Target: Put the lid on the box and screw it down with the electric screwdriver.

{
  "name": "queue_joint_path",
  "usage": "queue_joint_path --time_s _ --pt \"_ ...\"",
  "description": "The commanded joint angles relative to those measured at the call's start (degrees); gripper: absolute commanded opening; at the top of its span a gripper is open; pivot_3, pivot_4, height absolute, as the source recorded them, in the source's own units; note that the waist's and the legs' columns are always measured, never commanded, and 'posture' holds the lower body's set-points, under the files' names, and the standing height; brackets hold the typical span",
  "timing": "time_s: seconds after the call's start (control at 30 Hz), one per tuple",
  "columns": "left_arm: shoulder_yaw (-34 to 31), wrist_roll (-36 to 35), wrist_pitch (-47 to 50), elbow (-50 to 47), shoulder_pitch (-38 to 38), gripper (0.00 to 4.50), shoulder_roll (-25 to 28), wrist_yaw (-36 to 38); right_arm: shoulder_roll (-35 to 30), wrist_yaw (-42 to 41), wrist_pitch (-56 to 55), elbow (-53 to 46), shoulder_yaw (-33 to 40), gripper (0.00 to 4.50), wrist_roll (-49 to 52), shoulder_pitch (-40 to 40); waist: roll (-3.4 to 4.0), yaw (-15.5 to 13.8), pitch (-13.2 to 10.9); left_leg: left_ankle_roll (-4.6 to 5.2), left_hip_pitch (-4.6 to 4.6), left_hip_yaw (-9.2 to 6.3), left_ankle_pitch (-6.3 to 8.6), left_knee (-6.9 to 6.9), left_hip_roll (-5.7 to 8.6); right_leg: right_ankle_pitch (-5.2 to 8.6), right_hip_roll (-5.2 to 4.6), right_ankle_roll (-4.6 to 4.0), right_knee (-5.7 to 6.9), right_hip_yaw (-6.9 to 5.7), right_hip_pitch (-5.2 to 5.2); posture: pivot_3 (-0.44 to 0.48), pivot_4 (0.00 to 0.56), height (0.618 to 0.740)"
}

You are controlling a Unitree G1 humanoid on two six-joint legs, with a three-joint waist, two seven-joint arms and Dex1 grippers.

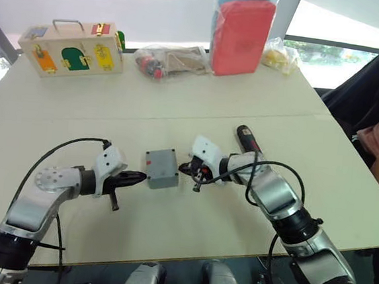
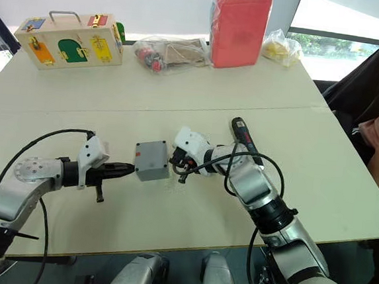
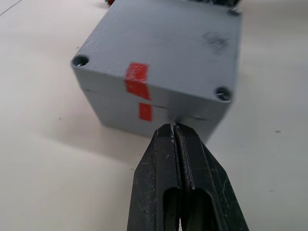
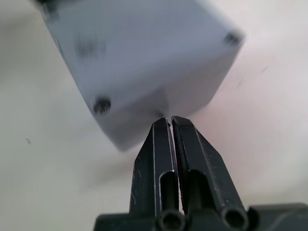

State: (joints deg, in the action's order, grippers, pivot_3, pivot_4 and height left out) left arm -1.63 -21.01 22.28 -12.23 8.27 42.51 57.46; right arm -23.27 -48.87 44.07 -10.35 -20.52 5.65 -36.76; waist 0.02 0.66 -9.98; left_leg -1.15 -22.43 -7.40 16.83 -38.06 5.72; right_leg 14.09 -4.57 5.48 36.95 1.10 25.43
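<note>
Though lidded, a grey box [image 3: 159, 62] with red side marks, open screw holes.

Two boxes [image 1: 161, 167], one screwdriver [image 1: 247, 138]

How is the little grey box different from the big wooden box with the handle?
The small grey plastic box is plain grey with a red mark on its side; the large wooden box has colourful shapes on its front. The grey box is much smaller. It sits between the left hand and the right hand, while the wooden box stands at the table's far edge. The wooden box has a metal handle on top; the grey one has none. Both rest on the beige table.
</note>
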Motion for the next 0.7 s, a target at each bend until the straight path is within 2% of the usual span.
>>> queue_joint_path --time_s 0.03,0.17,0.27,0.4,0.7 --pt "-6.3 -4.6 2.7 -5.8 -1.6 0.00 3.4 1.1 -0.9 1.9 1.5 -8.0 9.1 0.08 4.9 2.8 0.01 0.0 0.0 0.00 0.00 0.00 0.00 0.00 0.00 0.00 0.00 0.00 -0.01 0.00 0.00 0.000 0.150 0.740" --pt "-11.2 -9.5 6.8 -11.1 -1.8 0.00 6.2 1.0 -3.8 3.7 0.9 -11.0 12.8 0.08 5.6 8.9 -0.04 -0.2 0.0 0.00 0.02 0.00 0.00 0.00 0.00 0.01 -0.01 0.00 0.00 -0.01 -0.04 0.000 0.150 0.740" --pt "-11.6 -10.8 8.2 -12.7 -0.7 0.00 6.9 0.4 -4.3 4.9 0.0 -10.6 12.7 0.78 5.6 11.3 -0.04 0.0 0.0 0.01 0.03 0.07 0.00 0.00 0.00 0.01 -0.01 0.00 0.00 0.05 -0.04 0.000 0.150 0.740" --pt "-10.9 -11.6 9.5 -13.1 1.2 0.00 6.5 -0.7 -2.8 7.7 -3.0 -7.2 11.9 2.46 4.3 13.1 -0.04 0.2 0.0 0.00 0.04 0.07 0.00 0.00 -0.02 0.01 0.02 0.00 0.05 0.05 -0.01 0.000 0.150 0.740" --pt "-9.2 -11.1 9.2 -12.7 1.7 0.00 6.2 -1.5 -1.7 9.6 -3.9 -2.2 10.7 2.46 4.4 13.2 -0.04 0.0 0.0 0.00 0.05 0.12 0.00 0.00 -0.02 0.01 0.02 0.00 0.04 0.09 -0.02 0.000 0.150 0.740"
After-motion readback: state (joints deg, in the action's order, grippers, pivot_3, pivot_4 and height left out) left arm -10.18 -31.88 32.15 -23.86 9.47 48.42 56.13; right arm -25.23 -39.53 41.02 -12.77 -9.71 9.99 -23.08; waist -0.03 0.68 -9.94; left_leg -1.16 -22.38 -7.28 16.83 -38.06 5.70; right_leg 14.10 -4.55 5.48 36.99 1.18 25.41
